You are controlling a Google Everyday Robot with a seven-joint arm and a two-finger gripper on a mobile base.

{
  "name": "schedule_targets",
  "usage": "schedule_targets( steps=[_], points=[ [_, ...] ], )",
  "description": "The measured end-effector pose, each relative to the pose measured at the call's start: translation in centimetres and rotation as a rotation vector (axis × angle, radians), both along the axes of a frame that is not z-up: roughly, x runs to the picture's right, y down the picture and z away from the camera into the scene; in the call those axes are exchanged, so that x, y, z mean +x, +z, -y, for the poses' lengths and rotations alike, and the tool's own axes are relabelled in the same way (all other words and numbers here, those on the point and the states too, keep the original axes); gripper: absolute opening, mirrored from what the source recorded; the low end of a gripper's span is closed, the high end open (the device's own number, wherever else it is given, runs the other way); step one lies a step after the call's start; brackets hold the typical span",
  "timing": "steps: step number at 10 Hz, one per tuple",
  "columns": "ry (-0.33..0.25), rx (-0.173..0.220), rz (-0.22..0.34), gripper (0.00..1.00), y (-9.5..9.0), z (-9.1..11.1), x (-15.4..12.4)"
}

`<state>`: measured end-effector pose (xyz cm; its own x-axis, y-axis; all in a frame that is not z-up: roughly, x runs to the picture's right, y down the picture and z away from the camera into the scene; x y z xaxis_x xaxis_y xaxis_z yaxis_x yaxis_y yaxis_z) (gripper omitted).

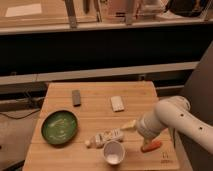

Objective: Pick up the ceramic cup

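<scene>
Ceramic and white, the ceramic cup (pixel 113 152) stands at six o'clock on the surface (pixel 95 107). At its one o'clock our claw (pixel 134 127) hovers, spread wide and holding nothing. We judge a descent could clip the rim and tip the cup, or nudge the bottle (pixel 105 137) lying at its eleven. We count one cup, one bottle, one orange piece (pixel 151 146), one green plate (pixel 59 127), one dark block (pixel 76 97), one white card (pixel 117 103).
</scene>
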<state>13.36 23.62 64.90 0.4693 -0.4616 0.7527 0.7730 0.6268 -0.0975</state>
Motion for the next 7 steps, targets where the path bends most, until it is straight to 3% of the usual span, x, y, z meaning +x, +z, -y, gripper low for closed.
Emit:
schedule_targets(
  steps=[3, 5, 7],
  points=[
    [-0.028, -0.020, 0.089, 0.80, -2.3, -1.0, -1.4],
    [-0.050, -0.001, 0.133, 0.80, -3.2, -1.9, -2.5],
    [-0.085, 0.061, 0.157, 0.80, -3.7, -3.0, -3.9]
  ],
)
